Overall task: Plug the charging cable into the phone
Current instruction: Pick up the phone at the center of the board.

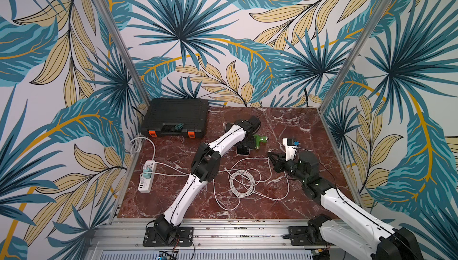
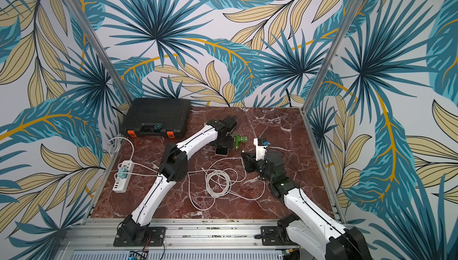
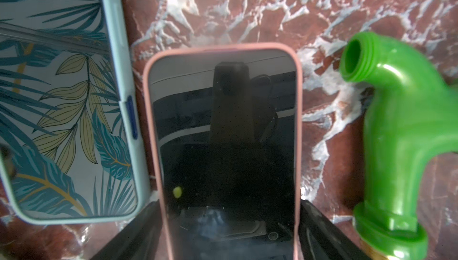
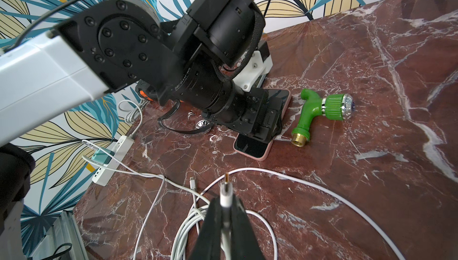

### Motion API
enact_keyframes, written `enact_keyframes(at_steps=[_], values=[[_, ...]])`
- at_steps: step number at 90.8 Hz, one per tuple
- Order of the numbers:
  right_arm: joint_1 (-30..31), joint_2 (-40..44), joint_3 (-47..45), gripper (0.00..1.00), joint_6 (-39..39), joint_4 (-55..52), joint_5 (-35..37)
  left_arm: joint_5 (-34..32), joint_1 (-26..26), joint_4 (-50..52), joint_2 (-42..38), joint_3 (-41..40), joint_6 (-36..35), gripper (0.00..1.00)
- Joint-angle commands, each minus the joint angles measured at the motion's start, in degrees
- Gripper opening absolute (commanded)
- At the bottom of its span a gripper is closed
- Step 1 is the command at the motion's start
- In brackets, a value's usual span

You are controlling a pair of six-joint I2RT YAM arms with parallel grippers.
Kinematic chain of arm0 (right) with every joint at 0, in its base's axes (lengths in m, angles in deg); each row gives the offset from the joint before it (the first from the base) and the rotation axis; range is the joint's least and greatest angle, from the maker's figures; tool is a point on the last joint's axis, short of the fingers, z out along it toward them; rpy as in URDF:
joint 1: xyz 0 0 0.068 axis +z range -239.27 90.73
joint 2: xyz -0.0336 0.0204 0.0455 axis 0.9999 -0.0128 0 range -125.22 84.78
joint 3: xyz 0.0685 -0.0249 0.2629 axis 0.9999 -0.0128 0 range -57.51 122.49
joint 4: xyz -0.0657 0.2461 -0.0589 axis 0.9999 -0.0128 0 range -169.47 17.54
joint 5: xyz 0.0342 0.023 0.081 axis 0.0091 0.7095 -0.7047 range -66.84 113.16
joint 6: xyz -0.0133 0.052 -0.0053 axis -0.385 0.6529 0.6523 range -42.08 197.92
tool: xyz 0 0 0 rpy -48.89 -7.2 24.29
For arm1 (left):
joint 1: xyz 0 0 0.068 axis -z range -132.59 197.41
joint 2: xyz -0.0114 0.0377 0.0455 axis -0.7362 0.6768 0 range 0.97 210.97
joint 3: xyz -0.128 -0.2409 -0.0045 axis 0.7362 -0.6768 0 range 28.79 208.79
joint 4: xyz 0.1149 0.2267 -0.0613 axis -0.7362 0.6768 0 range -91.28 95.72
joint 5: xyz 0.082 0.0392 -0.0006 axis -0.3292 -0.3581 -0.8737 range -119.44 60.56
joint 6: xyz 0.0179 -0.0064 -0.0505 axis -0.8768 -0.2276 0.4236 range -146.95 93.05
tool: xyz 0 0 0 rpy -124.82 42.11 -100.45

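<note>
Two phones lie side by side on the table [image 3: 223, 11]: pale phone [image 3: 62, 97] and pink phone [image 3: 223, 147]. The fingers [image 3: 138, 224] of the left gripper [image 3: 230, 204] flank the pink one; pinching or not, I cannot tell. One nozzle [image 3: 401, 134] lies beside. The right gripper [image 4: 224, 204] clamps one cable [image 4: 257, 169] by its plug [image 4: 226, 193], apart from the phone.

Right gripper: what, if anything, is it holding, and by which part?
The charging cable, pinched in the right gripper by its white plug body; metal tip free.
</note>
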Motion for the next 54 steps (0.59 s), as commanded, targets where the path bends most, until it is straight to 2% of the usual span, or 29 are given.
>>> enact_keyframes(at_steps=[1,18,29,36,46,54], values=[[0.0,0.8,-0.1,0.00,-0.2,-0.3,0.4,2.7,-0.4,2.9,3.7,0.7,-0.2,0.89],[-0.1,0.2,0.6,0.00,-0.4,-0.3,0.2,3.5,-0.2,3.0,4.9,1.0,-0.4,0.87],[0.0,0.0,0.8,0.00,-0.4,-0.4,0.1,3.1,0.0,3.6,5.7,1.2,-0.8,0.81],[0.0,0.0,0.7,0.00,-0.4,-0.4,0.0,2.6,0.2,4.1,6.2,1.7,-1.6,0.73],[0.0,0.0,0.7,0.00,-0.6,-0.6,0.0,1.7,0.6,5.1,7.4,3.6,-2.6,0.56],[0.0,0.1,0.3,0.00,-0.7,-0.5,0.0,1.6,0.6,5.3,7.3,4.6,-3.0,0.35]])
